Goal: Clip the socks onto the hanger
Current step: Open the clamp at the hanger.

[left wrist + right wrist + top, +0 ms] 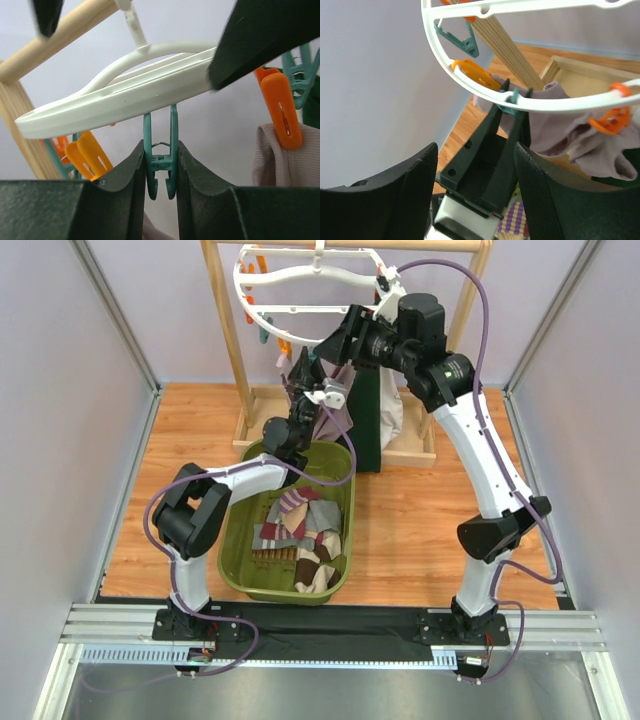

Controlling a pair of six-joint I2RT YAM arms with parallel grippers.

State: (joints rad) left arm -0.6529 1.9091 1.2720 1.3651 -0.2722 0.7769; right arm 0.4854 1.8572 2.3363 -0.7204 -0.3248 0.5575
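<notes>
The hanger (300,285), a white ring (125,100), hangs from the wooden rail. My left gripper (160,155) reaches up beneath it (302,370) and is shut on a teal clip (160,162). The clip's lower tips stand apart with nothing between them, and a bit of pale fabric shows just below. My right gripper (474,150) hovers open and empty close above the left one (328,343). A lilac-grey sock (555,125) hangs from an orange clip (607,120). A dark green sock (365,430) hangs beside it. More socks (300,530) lie in the basket.
The olive-green basket (235,560) sits on the wooden floor between the arms. The light wooden rack (225,330) stands at the back with its base frame (420,445) on the floor. Orange clips (90,155) dangle left of the held one. Grey walls close both sides.
</notes>
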